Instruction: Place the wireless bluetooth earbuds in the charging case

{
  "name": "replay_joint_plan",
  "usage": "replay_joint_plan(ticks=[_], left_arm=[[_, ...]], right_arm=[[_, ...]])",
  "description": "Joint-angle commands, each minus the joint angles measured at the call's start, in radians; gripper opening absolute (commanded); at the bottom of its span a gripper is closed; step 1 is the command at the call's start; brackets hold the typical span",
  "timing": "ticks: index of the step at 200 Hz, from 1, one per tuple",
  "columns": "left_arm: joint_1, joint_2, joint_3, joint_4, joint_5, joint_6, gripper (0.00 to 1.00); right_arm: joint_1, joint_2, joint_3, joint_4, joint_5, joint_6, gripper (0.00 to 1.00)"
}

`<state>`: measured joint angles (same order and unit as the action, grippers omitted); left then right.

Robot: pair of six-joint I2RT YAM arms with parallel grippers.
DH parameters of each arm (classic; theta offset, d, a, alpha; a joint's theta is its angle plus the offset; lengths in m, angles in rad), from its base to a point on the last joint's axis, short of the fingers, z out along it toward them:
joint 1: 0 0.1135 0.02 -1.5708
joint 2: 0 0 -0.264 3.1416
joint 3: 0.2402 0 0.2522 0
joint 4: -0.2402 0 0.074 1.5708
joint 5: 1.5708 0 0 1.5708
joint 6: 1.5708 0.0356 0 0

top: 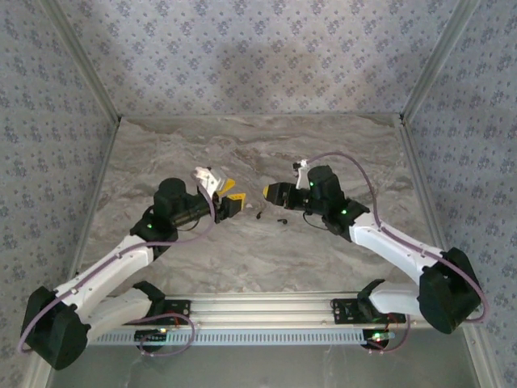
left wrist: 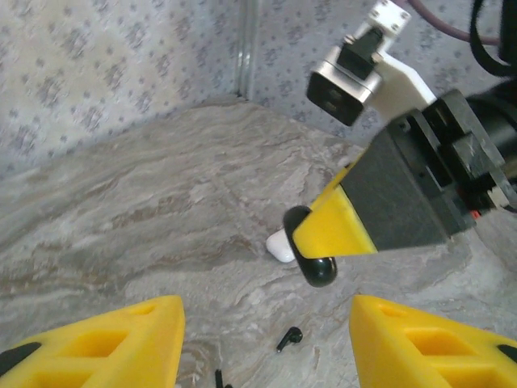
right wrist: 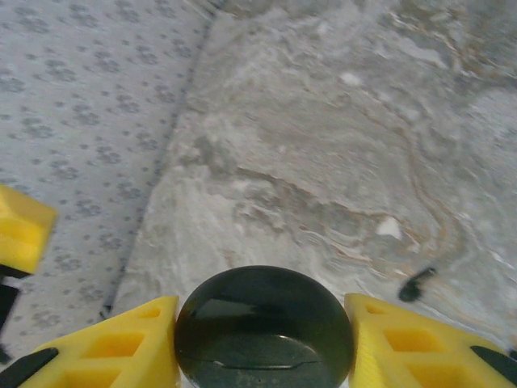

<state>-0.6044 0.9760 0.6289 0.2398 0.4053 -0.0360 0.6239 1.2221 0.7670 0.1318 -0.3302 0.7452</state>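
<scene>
Two tiny earbuds (left wrist: 289, 337) loose on the desk (top: 242, 259), about 6 o'clock from the charging case (right wrist: 265, 327) in the top view. Left fingers (left wrist: 105, 339) spread, empty; right fingers (right wrist: 121, 339) pinching the case. Likely light and slippery: pinch gently across the stem.

**Both arms reached in, grippers facing at frame centre**

Top view: the left arm (top: 121, 259) rises from the lower left and the right arm (top: 396, 242) from the lower right. Both are bent and angle inward. The left gripper (top: 236, 197) and right gripper (top: 268, 192) point at each other, near but apart.

Left wrist view: the left gripper (left wrist: 265, 315) has its jaws spread wide, with nothing between the yellow fingers (left wrist: 121, 339). The right gripper comes in from the upper right, tilted down.

Right wrist view: the right gripper (right wrist: 265, 343) is clamped on the dark, rounded charging case (right wrist: 265, 319), with a finger touching each side.
</scene>
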Motion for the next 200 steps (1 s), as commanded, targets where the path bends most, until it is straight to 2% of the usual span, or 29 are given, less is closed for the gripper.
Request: replay_joint_plan(ticks=[1, 61, 115, 200], left_arm=[[-0.028, 0.005, -0.001, 0.055, 0.045, 0.101, 0.55], [-0.090, 0.068, 0.027, 0.095, 0.038, 0.148, 0.54], [-0.121, 0.105, 0.035, 0.182, 0.017, 0.124, 0.53], [-0.131, 0.122, 0.041, 0.246, -0.005, 0.077, 0.52]], right_arm=[[-0.003, -0.043, -0.004, 0.121, -0.054, 0.014, 0.47], [0.012, -0.089, -0.019, 0.203, -0.107, 0.057, 0.47], [0.068, -0.104, -0.042, 0.235, -0.056, 0.061, 0.48], [0.090, -0.108, -0.053, 0.260, -0.034, 0.071, 0.48]])
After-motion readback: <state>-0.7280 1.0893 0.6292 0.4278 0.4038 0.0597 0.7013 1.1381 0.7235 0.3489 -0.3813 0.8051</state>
